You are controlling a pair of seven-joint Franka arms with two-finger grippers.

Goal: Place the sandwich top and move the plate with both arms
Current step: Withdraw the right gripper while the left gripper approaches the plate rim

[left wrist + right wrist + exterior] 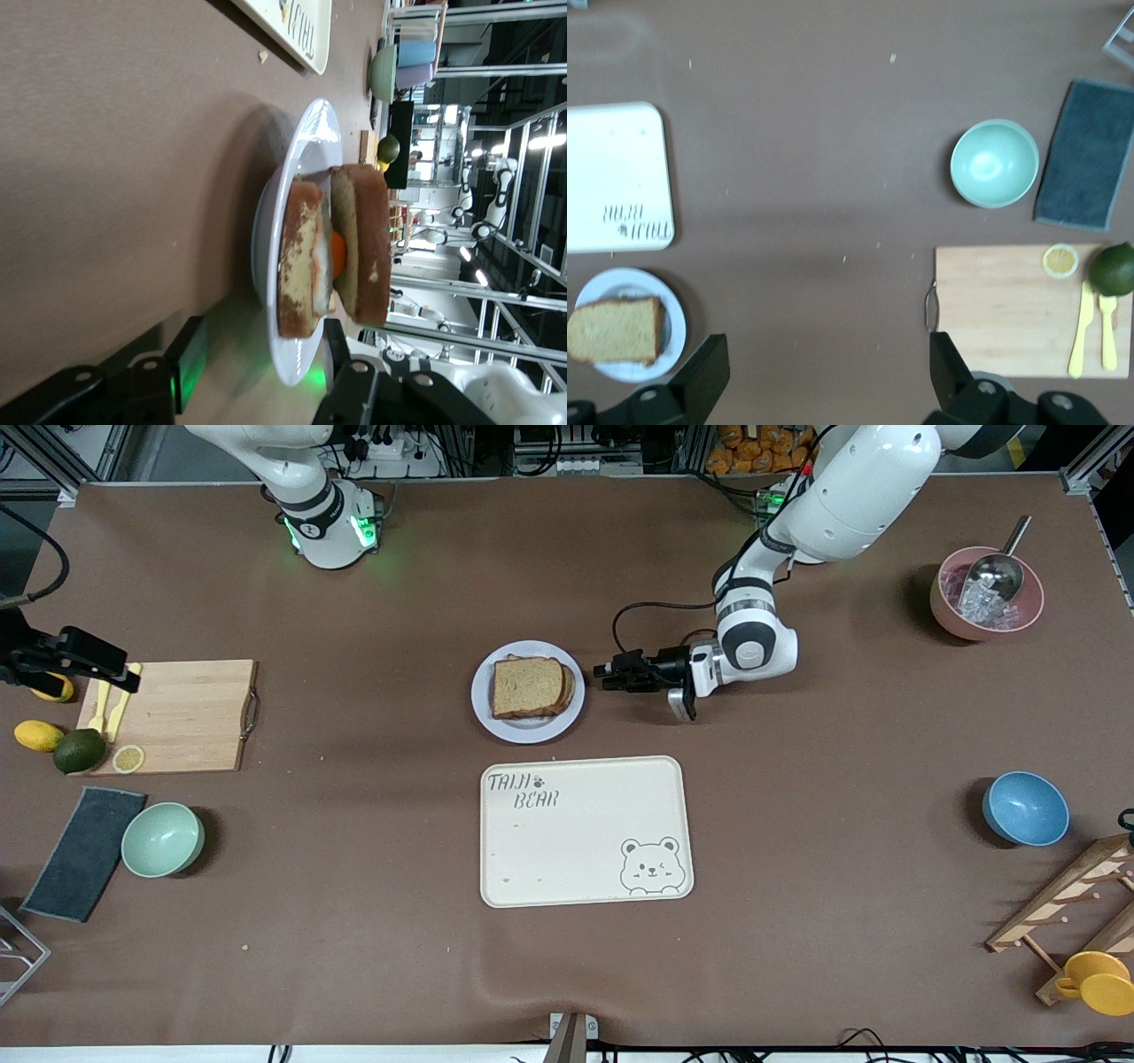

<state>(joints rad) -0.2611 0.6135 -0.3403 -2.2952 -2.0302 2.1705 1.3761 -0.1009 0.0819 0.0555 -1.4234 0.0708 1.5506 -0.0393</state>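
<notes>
Your sandwich top sits on the stacked sandwich on the plate, which is at 12 o'clock from the bear tray, farther from the front cam. L gripper is low at the plate's 3 o'clock, just beside the rim, jaws apart w/ nothing between them, the rim right ahead of its fingers. R gripper waits up over the cutting board edge at the R arm's end, jaws wide & empty.
</notes>
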